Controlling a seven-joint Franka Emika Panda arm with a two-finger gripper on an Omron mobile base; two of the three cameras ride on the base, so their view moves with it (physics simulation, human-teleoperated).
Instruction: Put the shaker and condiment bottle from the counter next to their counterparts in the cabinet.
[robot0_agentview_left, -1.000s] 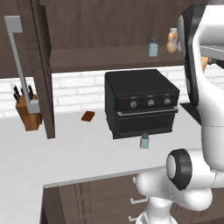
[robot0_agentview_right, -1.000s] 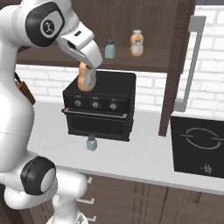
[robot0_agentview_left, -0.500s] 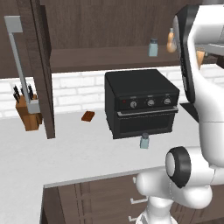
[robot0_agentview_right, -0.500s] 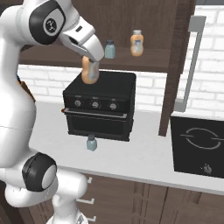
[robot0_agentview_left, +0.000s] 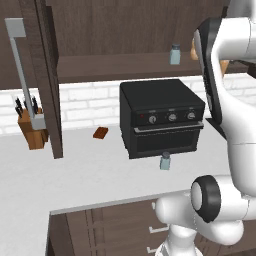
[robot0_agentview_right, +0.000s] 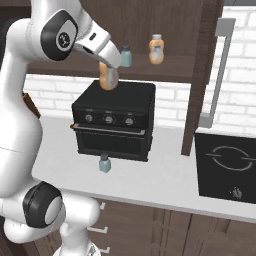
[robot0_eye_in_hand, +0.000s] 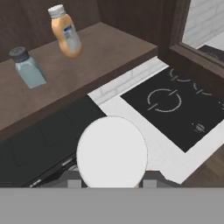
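My gripper (robot0_agentview_right: 109, 67) is closed around the condiment bottle (robot0_agentview_right: 107, 79). I hold it by its top, and the amber bottle hangs down from my fingers. It is up in the air, above the black oven (robot0_agentview_right: 113, 120) and just in front of the front edge of the cabinet (robot0_agentview_right: 200, 75) shelf. In my hand view its pale round cap (robot0_eye_in_hand: 112, 151) sits right between my finger tips.

On the shelf stand the counterparts. The matching shaker (robot0_agentview_right: 126, 56) is just beside my gripper, near the front edge of the shelf. The matching amber bottle (robot0_agentview_right: 156, 49) stands to its right, a bit apart from it. From my hand, the matching shaker (robot0_eye_in_hand: 28, 68) stands upright and the matching amber bottle (robot0_eye_in_hand: 65, 30) is farther back on the shelf. The wood of the shelf is bare between those two and the dark cabinet wall on the right.

The other shaker (robot0_agentview_right: 104, 163) is down on the counter (robot0_agentview_right: 165, 180). It stands upright just in front of the oven door, well back from the counter's front edge. In the left base view this shaker (robot0_agentview_left: 165, 161) has bare white counter all around its front.

The cabinet door (robot0_agentview_left: 47, 75) is swung open on the left.
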